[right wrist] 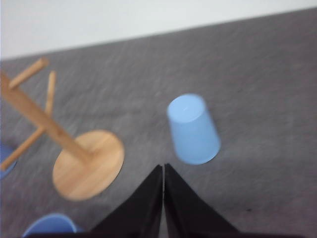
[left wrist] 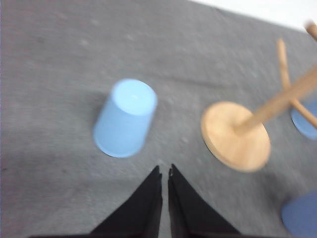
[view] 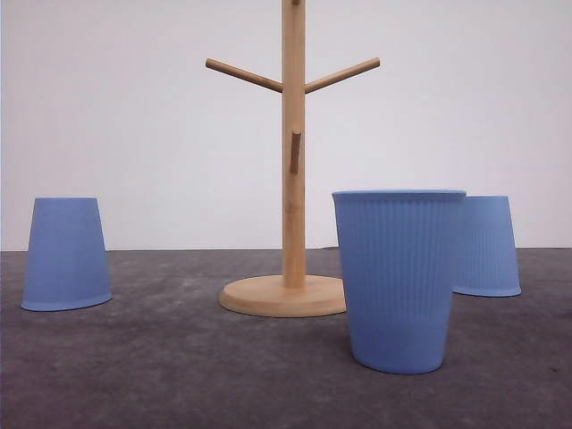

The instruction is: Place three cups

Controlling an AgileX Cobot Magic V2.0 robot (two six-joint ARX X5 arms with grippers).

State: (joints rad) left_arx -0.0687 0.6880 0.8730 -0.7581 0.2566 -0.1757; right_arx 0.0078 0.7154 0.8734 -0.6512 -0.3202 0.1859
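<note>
Front view: three cups on the grey table (view: 161,357). Left cup (view: 66,254) upside down, far left. Near cup (view: 399,279) upright, right of centre, closest. Right cup (view: 487,246) upside down, just behind the near one, partly hidden by it. One wooden rack (view: 291,161) between left and right cups, with three pegs visible.

Left wrist view, blurred: left gripper (left wrist: 164,174) closed to a thin slit, holding nothing, above bare table. Left cup (left wrist: 126,118) inverted near the fingertips, apart from them. Rack base (left wrist: 236,136) beside it; parts of two more cups at the edge.

Right wrist view, blurred: right gripper (right wrist: 163,171) closed tip to tip, empty. Right cup (right wrist: 193,130) inverted, near. Rack base (right wrist: 89,164) alongside; near cup's rim (right wrist: 49,224) at the edge.
</note>
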